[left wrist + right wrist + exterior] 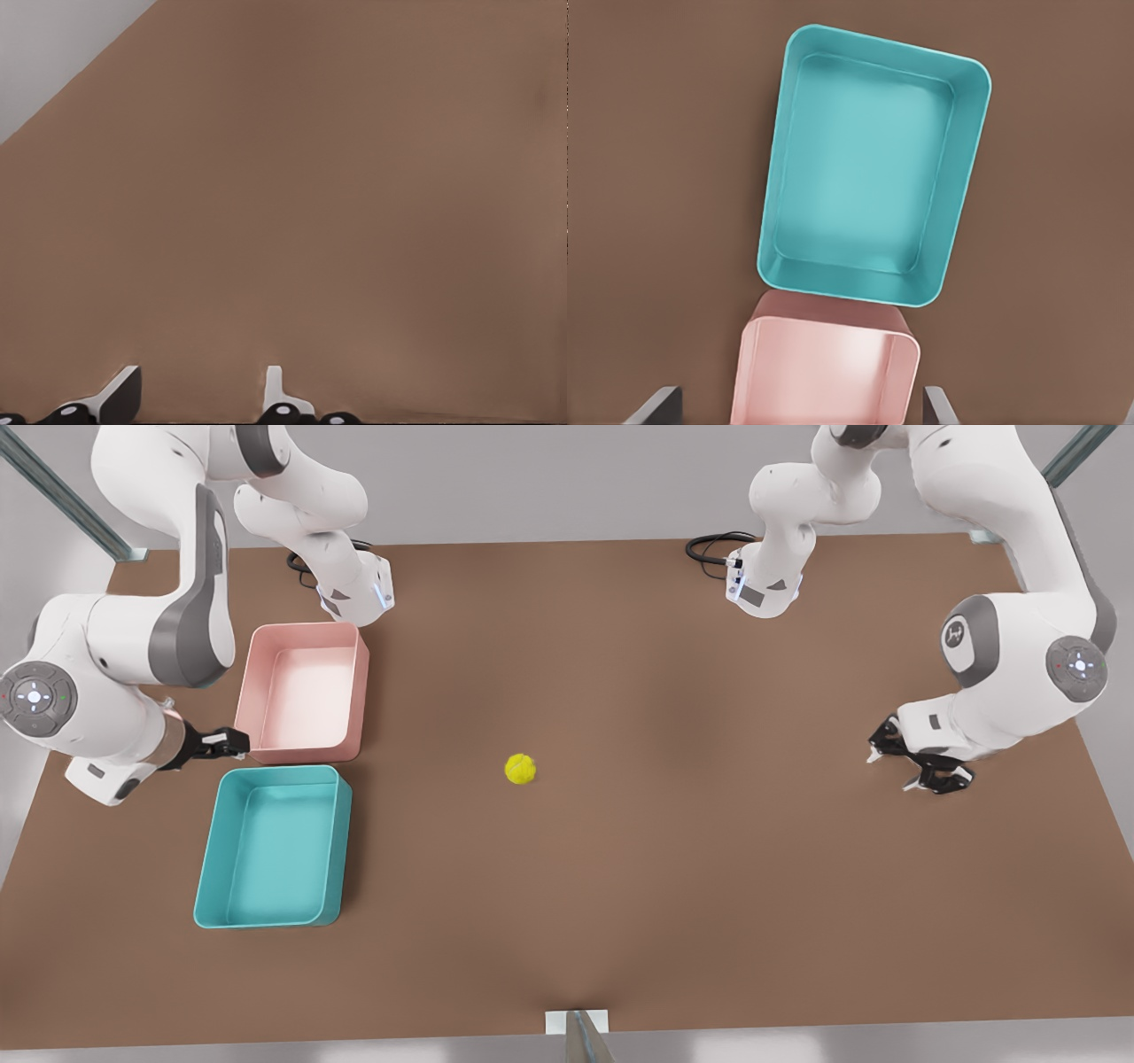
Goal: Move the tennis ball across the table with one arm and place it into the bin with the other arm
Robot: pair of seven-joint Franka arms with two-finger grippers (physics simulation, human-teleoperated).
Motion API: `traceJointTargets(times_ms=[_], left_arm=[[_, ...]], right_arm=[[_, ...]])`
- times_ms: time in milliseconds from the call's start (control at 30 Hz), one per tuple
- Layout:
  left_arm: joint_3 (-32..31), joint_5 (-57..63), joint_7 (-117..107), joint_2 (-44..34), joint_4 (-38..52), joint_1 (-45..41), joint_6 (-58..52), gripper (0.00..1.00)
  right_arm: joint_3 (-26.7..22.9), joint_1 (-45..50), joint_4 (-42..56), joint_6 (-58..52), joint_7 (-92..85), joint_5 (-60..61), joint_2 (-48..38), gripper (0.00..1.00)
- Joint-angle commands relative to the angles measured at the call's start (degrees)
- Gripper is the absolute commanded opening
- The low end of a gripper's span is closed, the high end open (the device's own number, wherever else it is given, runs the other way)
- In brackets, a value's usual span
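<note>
The tennis ball [520,769] sits mid-table [673,886], untouched. The left gripper [917,766] hangs spread wide, well apart from it — the right one should settle squarely over the ball. The right gripper [237,742] (fingers parted) waits by the bin [213,868].

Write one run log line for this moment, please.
tennis ball: mid-table, free | bin: empty | left gripper: open, waiting | right gripper: open, beside tubs

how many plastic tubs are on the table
2. The pink tub sits on the front view's left, farther back; the teal bin lies just in front of it, nearly touching. Both look empty.
</note>
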Motion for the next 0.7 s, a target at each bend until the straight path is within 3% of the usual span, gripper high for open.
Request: traceJointTargets(times_ms=[0,100,267,500,667], left_arm=[[-1.0,2.8,-49.8,0.3,2.7,-1.3,-15.3,1.0],[-0.8,3.0,-49.8,-0.3,4.3,-0.8,-17.7,1.0],[-3.2,3.0,-50.3,-2.0,5.3,-1.0,-19.9,1.0],[-3.1,3.1,-50.3,-1.2,5.3,-1.0,-19.7,1.0],[-3.1,3.2,-50.3,-0.9,5.2,-1.0,-19.6,1.0]], right_arm=[[0.0,1.9,0.5,1.8,0.7,2.5,1.2,1.0],[0.0,11.0,2.3,7.3,9.9,2.9,5.8,1.0],[0.0,16.8,0.5,20.1,30.4,7.4,13.5,1.0],[0.0,21.0,-22.0,43.5,38.0,8.4,9.0,1.0],[0.0,23.7,-37.5,52.5,40.3,8.4,2.7,1.0]])
